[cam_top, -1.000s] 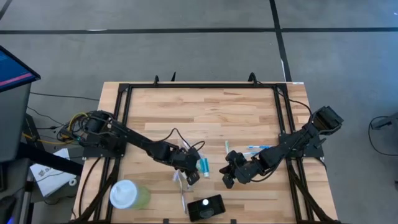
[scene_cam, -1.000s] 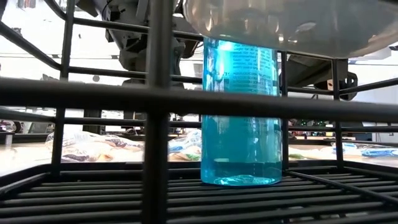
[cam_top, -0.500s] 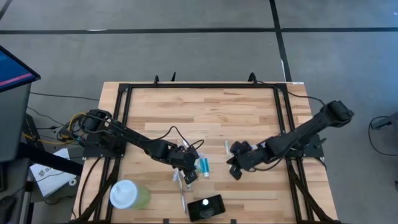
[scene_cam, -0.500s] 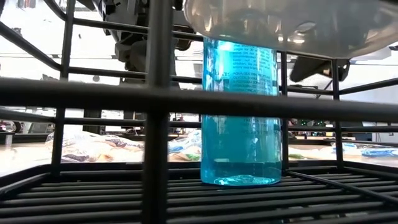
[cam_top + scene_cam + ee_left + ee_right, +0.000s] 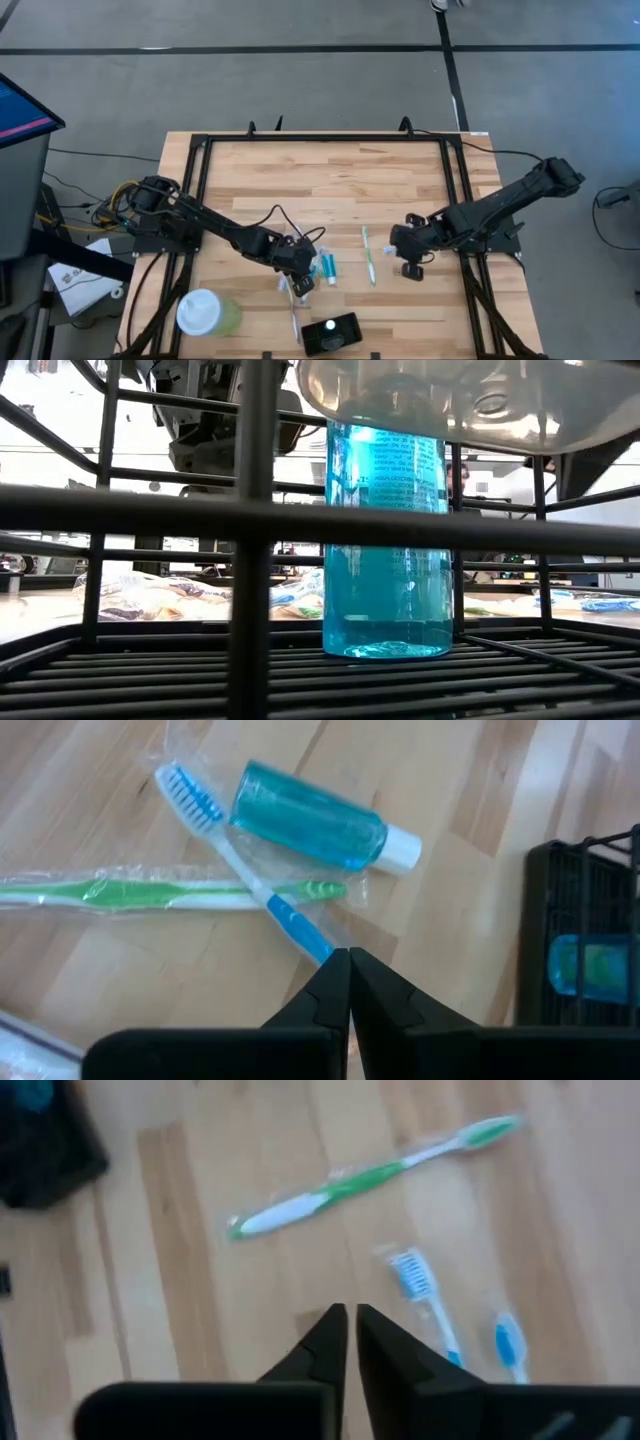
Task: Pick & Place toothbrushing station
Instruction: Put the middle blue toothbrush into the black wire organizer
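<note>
From the low view, at table height, the nearest things were thick black wire bars (image 5: 252, 530) across the whole frame, and behind them a clear blue plastic bottle (image 5: 388, 540) standing upright under a translucent rounded lid; these hid nearly all of the table beyond. Only the high view showed the whole layout. Near the lower edge of that frame sat the small black rectangular holder with rounded corners (image 5: 331, 334), and left of it the pale green cup with a white round lid (image 5: 204, 312).

Above the holder, at lower centre, the left tool (image 5: 299, 283) lay low over a cluster of slim toothbrushes and a small teal tube with a white cap (image 5: 327, 266). The left wrist view gave what the overhead one did not: the tool's fingers pressed together, gripping nothing, with a blue-and-white toothbrush (image 5: 245, 870) lying crossed over a green-and-white toothbrush in clear wrap (image 5: 170, 892), the teal tube just beside them, and the holder's dark grid at the frame's right edge.

Further right in the high view a green toothbrush (image 5: 368, 254) lay alone on the pale wooden slatted table (image 5: 330, 180). The right tool (image 5: 411, 262) hovered to its right; in its wrist view the fingers stood almost closed, a thin gap between them, empty, with two blue-headed brushes (image 5: 425, 1295) nearby.
</note>
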You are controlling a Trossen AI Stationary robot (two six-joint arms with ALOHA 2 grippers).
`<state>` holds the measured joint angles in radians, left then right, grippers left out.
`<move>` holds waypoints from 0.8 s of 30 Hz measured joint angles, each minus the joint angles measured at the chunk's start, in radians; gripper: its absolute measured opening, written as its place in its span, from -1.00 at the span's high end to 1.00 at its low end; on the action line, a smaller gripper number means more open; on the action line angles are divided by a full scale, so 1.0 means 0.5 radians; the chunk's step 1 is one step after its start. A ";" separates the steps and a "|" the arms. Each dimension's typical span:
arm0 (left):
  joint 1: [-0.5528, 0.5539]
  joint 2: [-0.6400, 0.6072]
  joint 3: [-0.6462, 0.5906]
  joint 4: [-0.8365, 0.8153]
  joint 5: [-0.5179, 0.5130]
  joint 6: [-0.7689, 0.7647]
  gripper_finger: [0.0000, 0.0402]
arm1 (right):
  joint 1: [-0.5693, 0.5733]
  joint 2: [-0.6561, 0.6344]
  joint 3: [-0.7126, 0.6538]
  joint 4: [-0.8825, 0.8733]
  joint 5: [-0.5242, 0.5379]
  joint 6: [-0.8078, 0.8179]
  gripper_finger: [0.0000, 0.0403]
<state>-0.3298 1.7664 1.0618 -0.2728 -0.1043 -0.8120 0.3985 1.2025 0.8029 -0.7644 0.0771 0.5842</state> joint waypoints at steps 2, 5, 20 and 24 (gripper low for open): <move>0.000 0.000 0.000 -0.002 0.000 0.000 0.99 | 0.001 0.032 -0.039 0.007 -0.070 -0.077 0.74; 0.000 0.000 0.000 0.009 0.000 -0.001 0.99 | 0.001 0.105 -0.102 0.013 -0.108 -0.164 0.53; 0.000 0.000 0.000 0.020 -0.010 -0.032 0.99 | -0.148 0.380 -0.148 0.144 -0.131 -0.475 -0.21; 0.008 0.000 0.000 0.019 -0.010 -0.032 0.99 | -0.222 0.385 -0.277 0.209 -0.169 -0.503 -0.14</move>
<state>-0.3260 1.7664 1.0618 -0.2634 -0.1094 -0.8278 0.2872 1.3952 0.6643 -0.6600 -0.0074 0.3329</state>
